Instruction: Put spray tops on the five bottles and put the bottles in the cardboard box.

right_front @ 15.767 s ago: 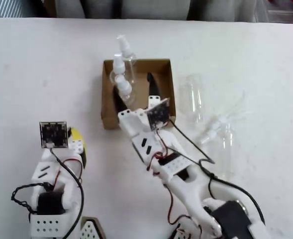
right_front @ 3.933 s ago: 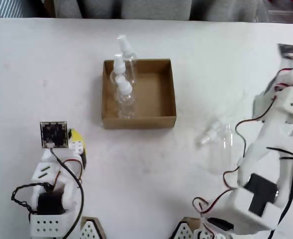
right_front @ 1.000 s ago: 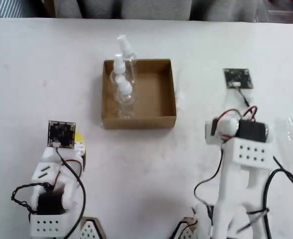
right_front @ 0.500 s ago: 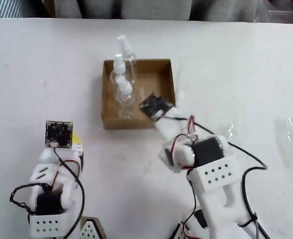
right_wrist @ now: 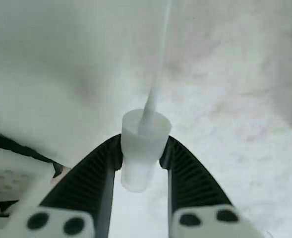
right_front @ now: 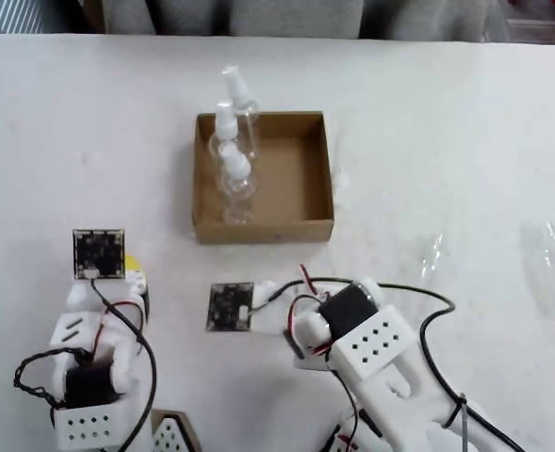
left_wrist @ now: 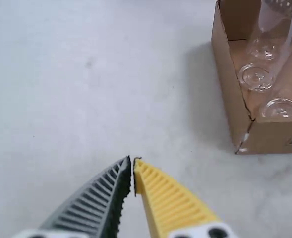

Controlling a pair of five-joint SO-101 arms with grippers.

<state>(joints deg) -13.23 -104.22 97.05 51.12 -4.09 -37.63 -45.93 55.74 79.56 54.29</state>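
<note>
My right gripper (right_wrist: 141, 143) is shut on a white spray top (right_wrist: 140, 154), whose thin dip tube (right_wrist: 158, 59) points away over the table. In the high view that arm's wrist board (right_front: 230, 306) hangs in front of the cardboard box (right_front: 305, 226). Three clear bottles with spray tops (right_front: 232, 141) stand along one wall of the box (left_wrist: 230, 94), and their bases (left_wrist: 256, 77) show in the left wrist view. A clear uncapped bottle (right_front: 552, 268) lies at the far right. My left gripper (left_wrist: 132, 161) is shut and holds nothing, low over bare table near the box's corner.
A faint clear shape (right_front: 432, 252), perhaps another bottle, lies right of the box. The left arm's wrist board (right_front: 98, 254) is at the front left, close to the right arm's. Part of the left arm (right_wrist: 7, 171) shows in the right wrist view.
The right arm swung from the table's right side past the box front to the front middle, near the left arm. The left arm shifted slightly.
</note>
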